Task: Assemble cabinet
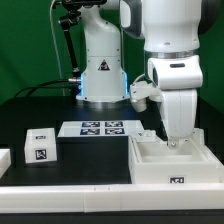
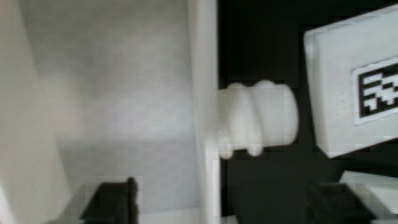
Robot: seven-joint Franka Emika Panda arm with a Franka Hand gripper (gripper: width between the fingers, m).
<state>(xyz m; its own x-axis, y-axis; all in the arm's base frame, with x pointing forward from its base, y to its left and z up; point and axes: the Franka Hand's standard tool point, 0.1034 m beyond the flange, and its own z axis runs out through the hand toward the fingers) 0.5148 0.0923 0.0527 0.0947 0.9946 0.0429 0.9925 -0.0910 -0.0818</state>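
Marker board (image 1: 100, 128) between drawer block (image 1: 40, 146) and cabinet (image 1: 155, 171)

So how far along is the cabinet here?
Nothing looks fitted yet: the cabinet box sits without blocks showing, and one tagged drawer block lies loose at the exterior view's left. In hand: the open tool straddles the box's wall. Left: all the fitting.

Exterior view faces the arm (image 1: 172, 80) frontally across the table (image 1: 40, 110); wrist view sits close above the cabinet (image 1: 150, 170).
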